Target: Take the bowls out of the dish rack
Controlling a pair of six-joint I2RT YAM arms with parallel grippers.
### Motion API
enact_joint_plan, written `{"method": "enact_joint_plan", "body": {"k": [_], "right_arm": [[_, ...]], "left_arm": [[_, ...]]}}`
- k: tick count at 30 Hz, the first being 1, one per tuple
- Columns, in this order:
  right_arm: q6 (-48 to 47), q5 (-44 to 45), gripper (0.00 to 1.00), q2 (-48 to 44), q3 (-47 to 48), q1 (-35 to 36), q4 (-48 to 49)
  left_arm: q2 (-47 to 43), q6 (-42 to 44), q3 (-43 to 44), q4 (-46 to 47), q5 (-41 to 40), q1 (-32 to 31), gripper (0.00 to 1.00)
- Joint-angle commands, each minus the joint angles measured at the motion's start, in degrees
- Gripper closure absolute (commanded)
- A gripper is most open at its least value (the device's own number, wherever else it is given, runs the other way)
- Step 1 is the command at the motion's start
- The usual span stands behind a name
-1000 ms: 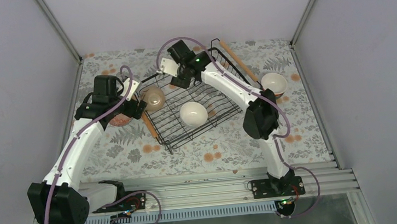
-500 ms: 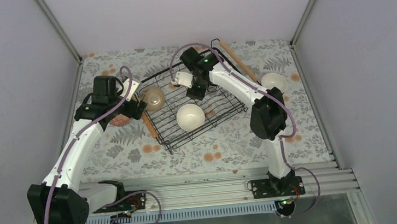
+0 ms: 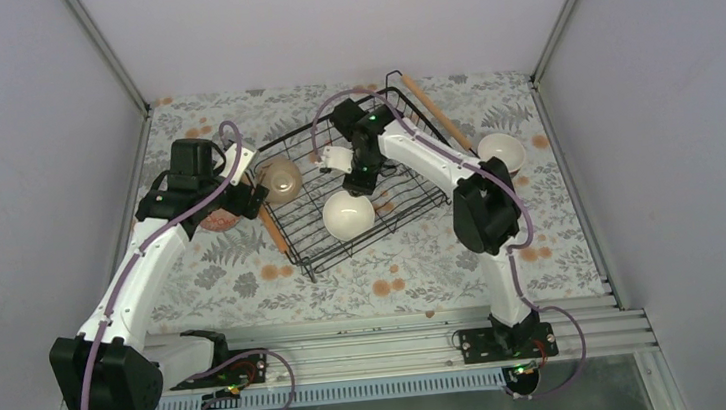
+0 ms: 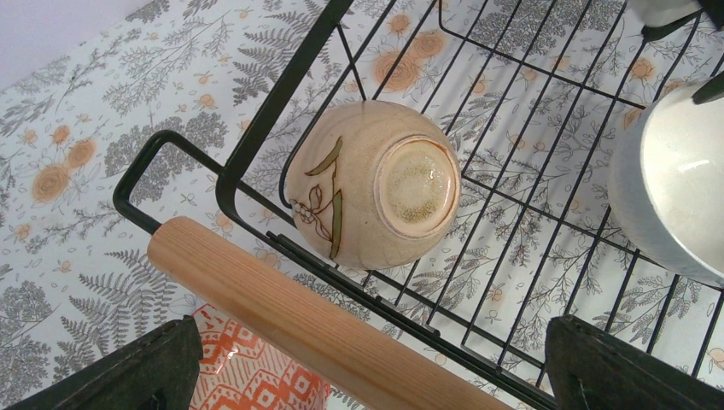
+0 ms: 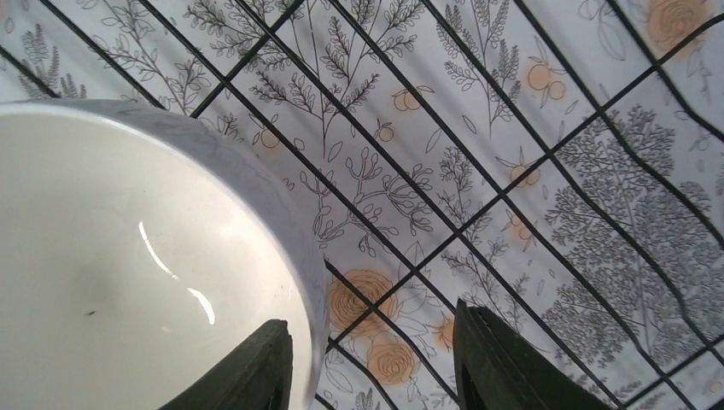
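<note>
Hovering low inside the dish rack, the right gripper has its jaws parted to a moderate gap and grips nothing. One finger hangs over the inside of the white bowl and the other stands outside it, so the bowl's far rim sits between them. I cannot tell whether either finger touches the rim. The white bowl stands upright, mouth up, on the wire floor toward the near middle of the rack. In the rack's left corner the beige bowl lies upside down on the wires, its foot and a leaf motif facing the left wrist camera. The left gripper is spread wide and empty. It hangs above the left edge of the rack, over the wooden handle just beside the beige bowl. The orange bowl, patterned in white, sits on the floral table just outside the rack on the left, partly hidden under that handle and the left arm. From above, a pale bowl stands upright on the table to the right of the rack, near the far handle. The rack itself lies skewed across the middle of the table.
</note>
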Motion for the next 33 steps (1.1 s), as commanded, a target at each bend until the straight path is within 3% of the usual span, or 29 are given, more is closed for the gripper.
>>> {"method": "enact_joint_plan", "body": {"k": [1, 6, 14, 19, 26, 33], "right_arm": [[1.2, 0.1, 0.55, 2.4, -1.5, 0.4, 2.6], [2.8, 1.9, 0.6, 3.9, -1.8, 1.0, 7.2], [5.0, 2.0, 0.96, 3.6, 0.4, 1.2, 7.0], [6.5, 0.1, 0.96, 1.3, 6.1, 1.2, 2.7], [9.1, 4.5, 0.96, -4.3, 18.5, -0.8, 0.3], [12.6, 5.8, 0.96, -15.1, 18.6, -10.2, 4.5]], "left_arm": [[-0.7, 0.6, 0.0, -0.2, 0.9, 0.4, 0.0], [-0.6, 0.5, 0.3, -0.4, 1.0, 0.4, 0.0], [-0.9, 0.6, 0.5, -0.6, 1.2, 0.4, 0.0], [-0.7, 0.5, 0.9, -0.8, 1.4, 0.4, 0.0], [-0.8, 0.3, 1.2, -0.9, 1.2, 0.4, 0.0], [-0.8, 0.3, 1.4, -0.7, 1.1, 0.4, 0.0]]}}
